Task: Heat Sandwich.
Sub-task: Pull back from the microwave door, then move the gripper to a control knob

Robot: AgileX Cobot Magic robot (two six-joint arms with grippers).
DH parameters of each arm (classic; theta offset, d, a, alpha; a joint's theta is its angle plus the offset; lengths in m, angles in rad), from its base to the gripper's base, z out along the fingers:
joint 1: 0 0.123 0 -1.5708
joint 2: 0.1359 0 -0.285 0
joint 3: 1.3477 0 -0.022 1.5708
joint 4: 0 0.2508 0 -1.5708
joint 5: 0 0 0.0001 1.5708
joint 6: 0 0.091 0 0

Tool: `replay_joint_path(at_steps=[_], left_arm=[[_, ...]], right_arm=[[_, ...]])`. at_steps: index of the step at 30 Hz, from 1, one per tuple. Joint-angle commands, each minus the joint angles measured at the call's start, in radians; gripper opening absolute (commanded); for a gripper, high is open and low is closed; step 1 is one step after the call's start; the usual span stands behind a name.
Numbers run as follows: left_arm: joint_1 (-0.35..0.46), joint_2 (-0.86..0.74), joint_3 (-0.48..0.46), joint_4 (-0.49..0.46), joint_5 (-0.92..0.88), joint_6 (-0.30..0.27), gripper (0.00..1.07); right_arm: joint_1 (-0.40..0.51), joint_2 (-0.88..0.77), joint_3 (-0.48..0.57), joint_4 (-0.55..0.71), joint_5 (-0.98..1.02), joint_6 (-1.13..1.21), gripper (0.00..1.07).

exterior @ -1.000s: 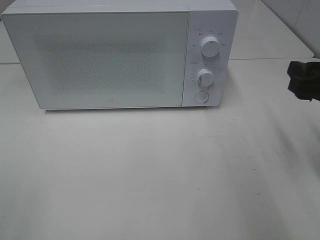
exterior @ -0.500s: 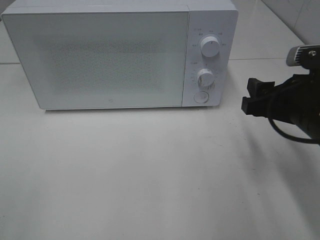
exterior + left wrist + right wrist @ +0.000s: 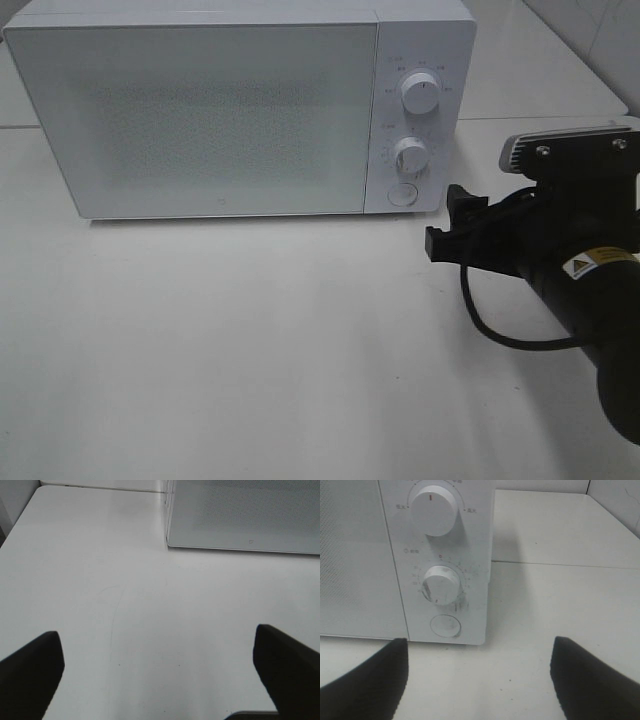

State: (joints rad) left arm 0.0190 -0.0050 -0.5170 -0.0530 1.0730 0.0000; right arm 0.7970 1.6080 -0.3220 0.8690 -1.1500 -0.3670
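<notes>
Microwave [image 3: 200, 110] on table [image 3: 250, 350], right tool [image 3: 445, 222] beside

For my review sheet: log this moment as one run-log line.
right gripper: open, empty, facing round button of microwave | left gripper: open, empty, above table | door: shut | sandwich: not in view

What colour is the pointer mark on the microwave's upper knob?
Red: a thin line on the white upper knob. It shows best in the right wrist view.
</notes>
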Motion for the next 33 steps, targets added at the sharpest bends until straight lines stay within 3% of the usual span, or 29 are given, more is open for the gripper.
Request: replay_joint_path(at_steps=[1, 17, 33], left_arm=[[0.004, -0.024, 0.002, 0.0, -0.003, 0.0, 0.97], [0.004, -0.024, 0.002, 0.0, -0.003, 0.0, 0.97], [0.004, -0.024, 0.002, 0.0, -0.003, 0.0, 0.97]], right_arm=[[0.028, 0.032, -0.044, 0.016, -0.015, -0.016, 0.76], [0.026, 0.186, -0.183, 0.006, -0.04, -0.005, 0.76], [-0.117, 0.322, -0.341, -0.115, -0.013, 0.062, 0.76]])
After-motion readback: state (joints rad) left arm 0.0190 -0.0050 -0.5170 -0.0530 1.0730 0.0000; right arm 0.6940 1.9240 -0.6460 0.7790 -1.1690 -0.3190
